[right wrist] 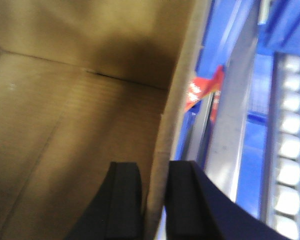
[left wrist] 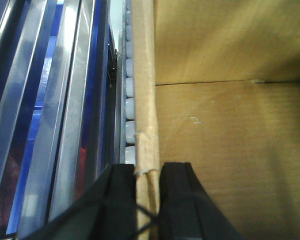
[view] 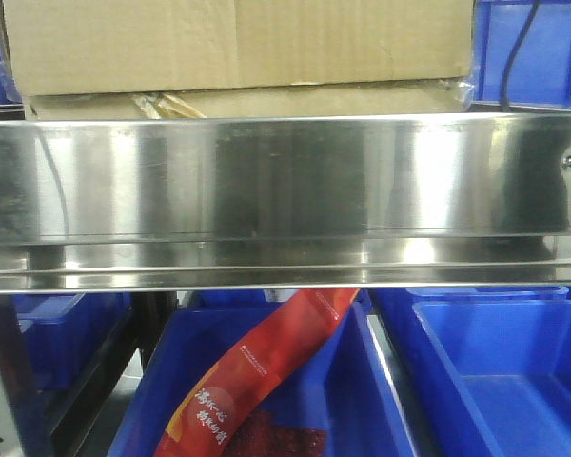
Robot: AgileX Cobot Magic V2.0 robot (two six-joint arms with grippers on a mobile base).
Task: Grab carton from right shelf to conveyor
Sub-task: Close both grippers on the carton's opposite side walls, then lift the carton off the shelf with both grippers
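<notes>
Cardboard carton (left wrist: 230,150) wall inside left tool (left wrist: 149,171)

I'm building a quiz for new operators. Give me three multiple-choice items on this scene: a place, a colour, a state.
1. Where does the carton sit? A. In a blue bin. B. On the floor. C. On top of the right shelf.
2. What colour are the bins below the shelf? A. Blue. B. Green. C. Yellow.
3. How do the left fingers stand? A. Spread in free air. B. One on each side of the carton's wall. C. Around a red packet.
Answers: 1 C, the front view shows it above the shelf's steel front; 2 A, every bin below is blue; 3 B, the left wrist view shows the cardboard wall between them.
</notes>
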